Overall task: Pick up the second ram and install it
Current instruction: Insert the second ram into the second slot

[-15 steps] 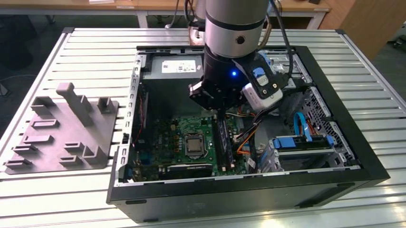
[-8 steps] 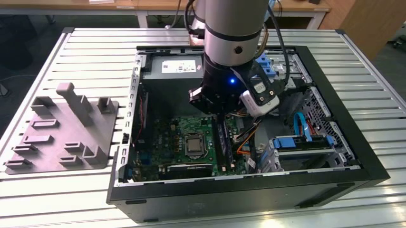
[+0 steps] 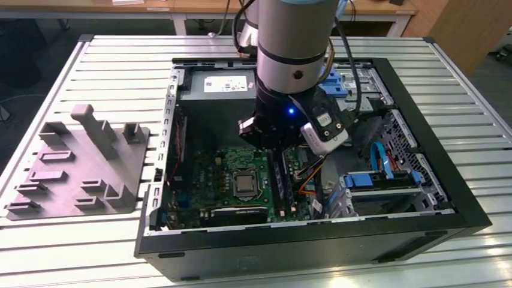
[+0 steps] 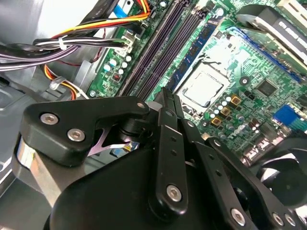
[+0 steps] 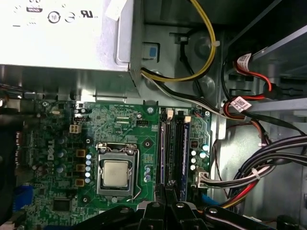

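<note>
A dark blue ram (image 5: 183, 143) with a row of chips stands seated in one of the black socket rails (image 5: 171, 143) of the green motherboard (image 5: 120, 124). The second wrist view shows that ram (image 4: 195, 50) beside the processor socket (image 4: 201, 88). I cannot tell whether this stick is the second ram. My gripper (image 4: 166, 96) hangs low inside the open computer case (image 3: 400, 231), over the rails (image 3: 280, 177). Its black fingers (image 5: 165, 196) are shut together, and nothing shows between them. In the exterior view the gripper (image 3: 276, 147) is partly hidden by the arm.
A grey parts fixture (image 3: 80, 162) lies on the slatted table at the exterior view's left. Inside the case are the power supply (image 5: 62, 33), cable bundles (image 5: 259, 167) beside the rails, and a blue drive cage (image 3: 376, 180). The case walls ring the motherboard closely.
</note>
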